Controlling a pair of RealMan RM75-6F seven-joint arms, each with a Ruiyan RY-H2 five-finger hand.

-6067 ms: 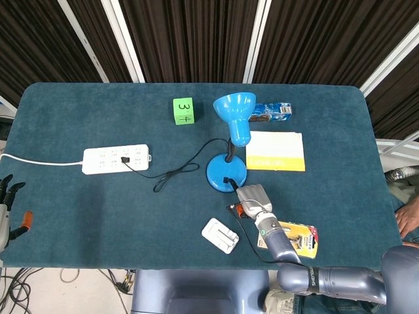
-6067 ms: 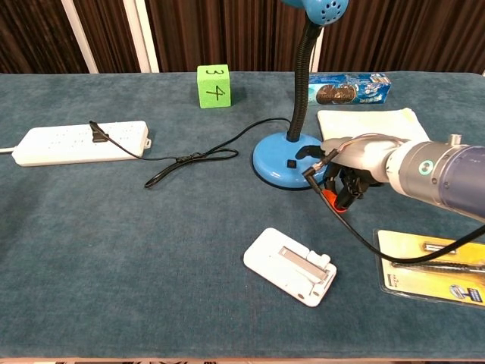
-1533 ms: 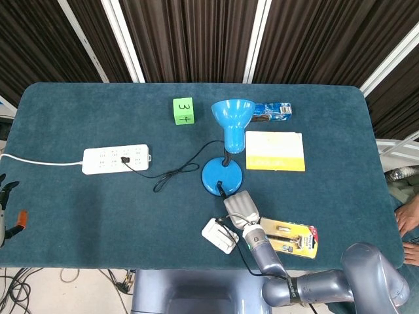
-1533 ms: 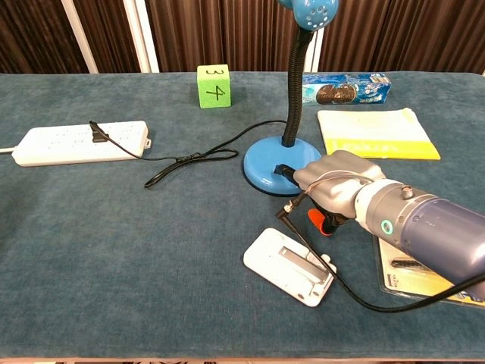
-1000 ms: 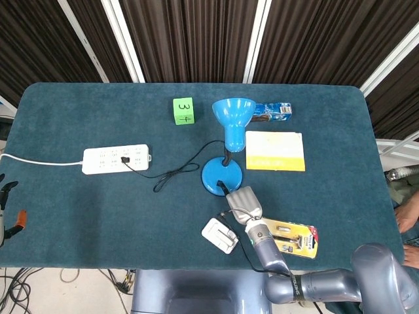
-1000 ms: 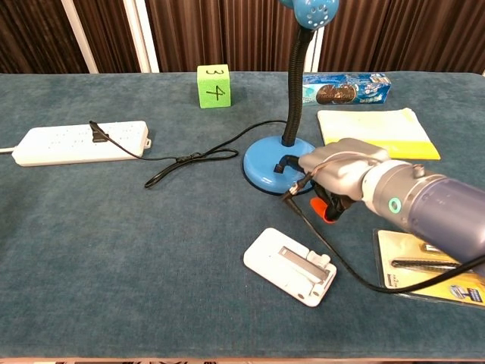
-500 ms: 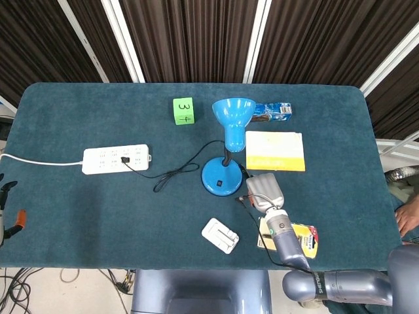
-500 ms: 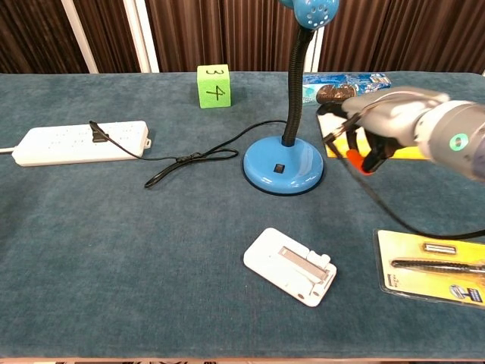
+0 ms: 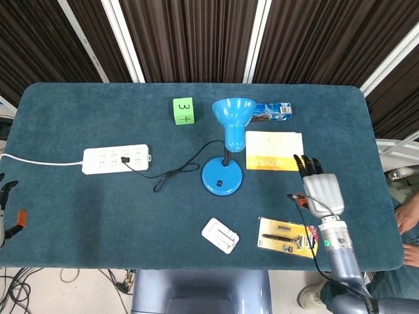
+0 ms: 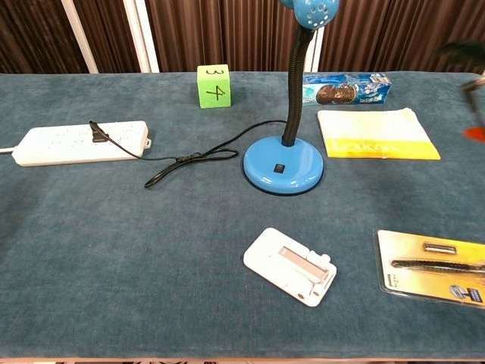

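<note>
We see the right hand [image 9: 319,186] hovering over the table [image 9: 78,203] at about four o'clock from the lamp [image 9: 224,154], its dark fingers [image 9: 308,164] spread and pointing toward twelve, holding nothing. Its fingertips reach the lower right corner of the yellow booklet [image 9: 275,151]. The blister pack [image 9: 287,237] lies just below the hand, toward seven o'clock of it.

The lamp stands upright near the middle of the table, blue base [image 10: 283,164] flat on the cloth, shade [image 9: 233,112] up at twelve. Its black cord [image 9: 177,171] loops off toward nine o'clock and plugs into the white power strip [image 9: 116,158]. Nothing touches the lamp; the hand is well apart from it.

At six o'clock from the base we find a white holder [image 10: 289,265] lying flat. The green cube [image 9: 184,110] marked 3 and 4 sits at eleven o'clock from the lamp, and the cookie pack [image 9: 272,112] lies at one o'clock, just beyond the booklet.

The left hand [image 9: 5,209] shows only as a sliver at the table's far left edge; its fingers are spread.
</note>
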